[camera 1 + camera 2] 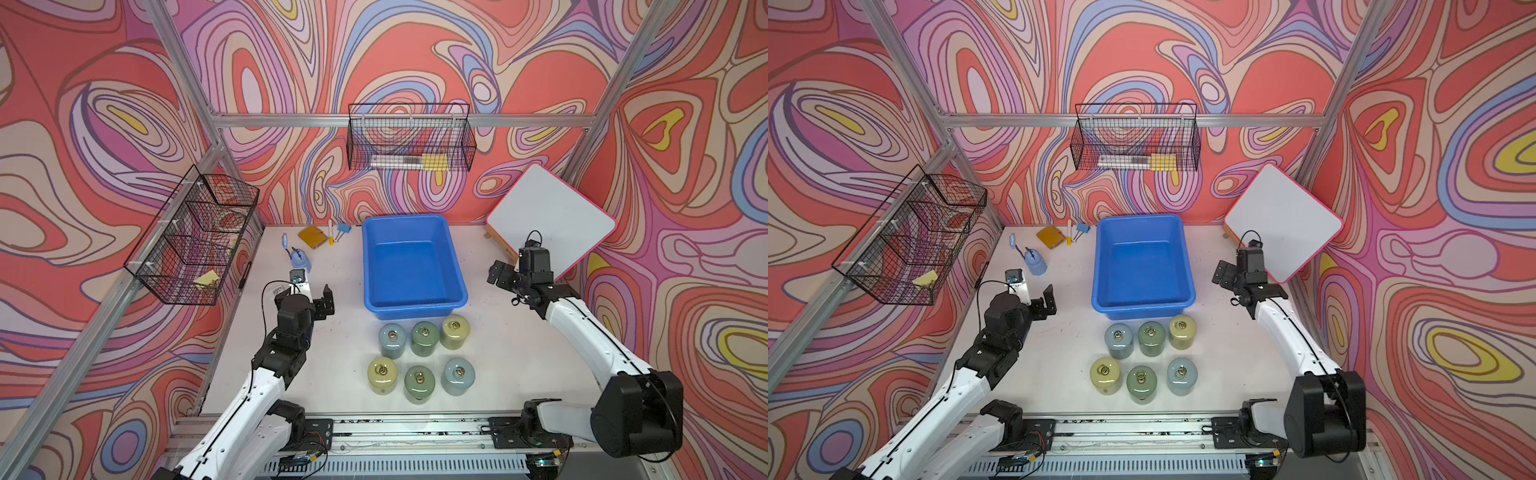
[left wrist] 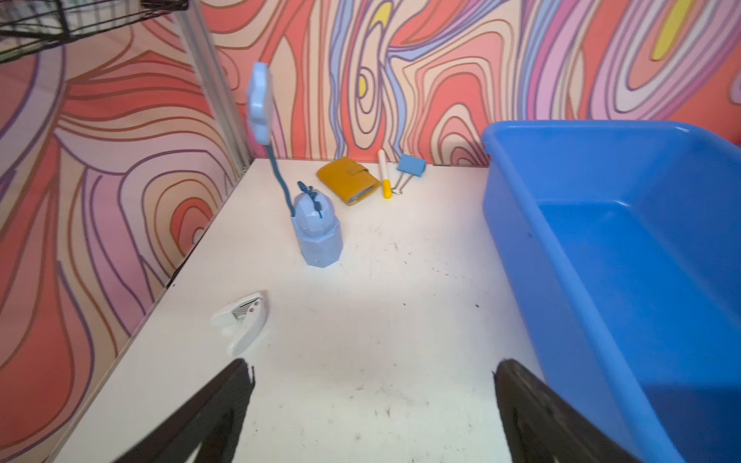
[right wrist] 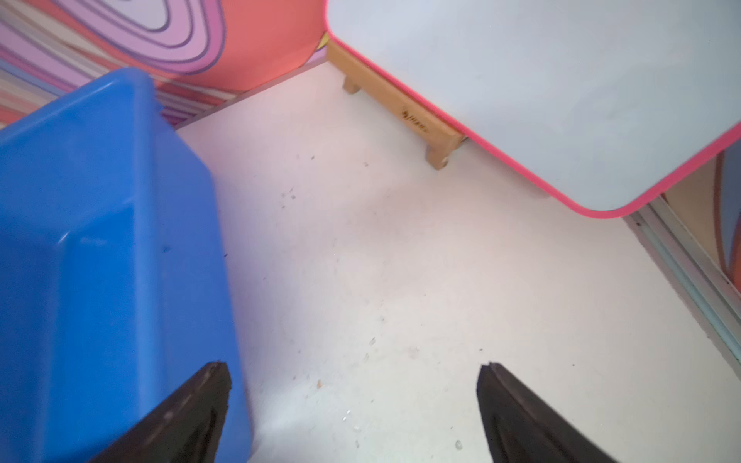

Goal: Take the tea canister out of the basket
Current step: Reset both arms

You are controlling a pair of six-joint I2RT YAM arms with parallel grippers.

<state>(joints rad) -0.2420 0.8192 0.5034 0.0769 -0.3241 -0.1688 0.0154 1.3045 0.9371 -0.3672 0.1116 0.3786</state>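
The basket [image 1: 415, 308] is empty. Six canisters [image 1: 424, 337] stand upright on the tabletop [image 1: 332, 365] just in front of it, about midway between the arms. The left hand [image 2: 373, 409] and right hand [image 3: 357, 413] flank the basket, spread wide and holding nothing.

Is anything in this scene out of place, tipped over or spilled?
Nothing is spilled or tipped. One oddity for the task: the basket is empty, and all six canisters stand upright on the table beside it.
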